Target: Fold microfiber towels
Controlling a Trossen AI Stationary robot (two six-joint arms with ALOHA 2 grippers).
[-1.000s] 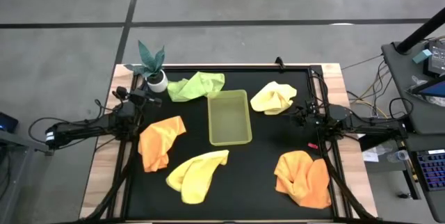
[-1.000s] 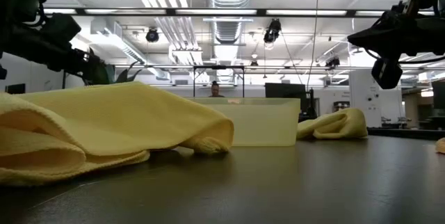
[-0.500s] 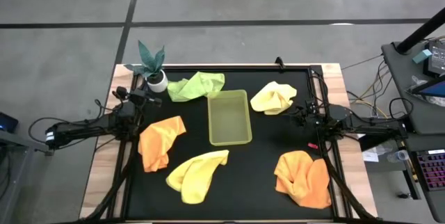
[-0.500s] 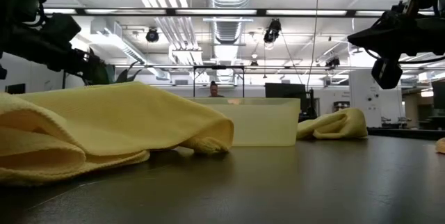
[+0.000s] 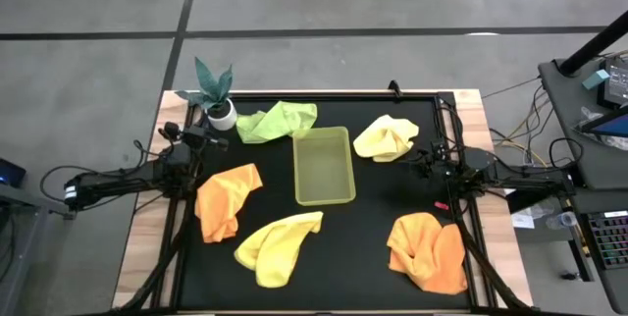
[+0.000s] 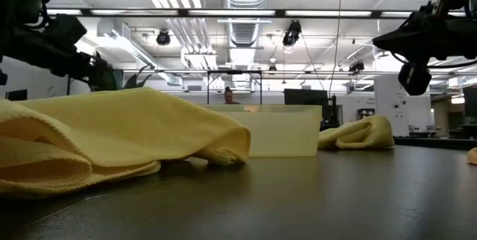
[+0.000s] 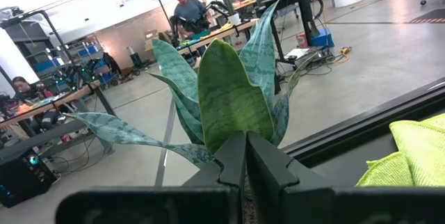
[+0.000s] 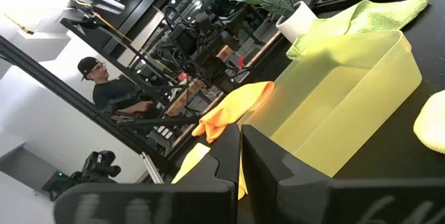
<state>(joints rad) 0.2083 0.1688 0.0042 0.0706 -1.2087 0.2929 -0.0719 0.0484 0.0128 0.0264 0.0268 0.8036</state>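
Note:
Five crumpled towels lie on the black table: a light green one at the far side, a pale yellow one at the far right, an orange one at the left, a pale yellow one at the near middle, an orange one at the near right. My left gripper is shut and empty at the left edge, near the potted plant. My right gripper is shut and empty at the right edge, beside the far yellow towel.
A rigid yellow-green tray stands in the table's middle. The potted plant stands at the far left corner, close before my left gripper. A raised black frame runs round the table. People show in the room behind.

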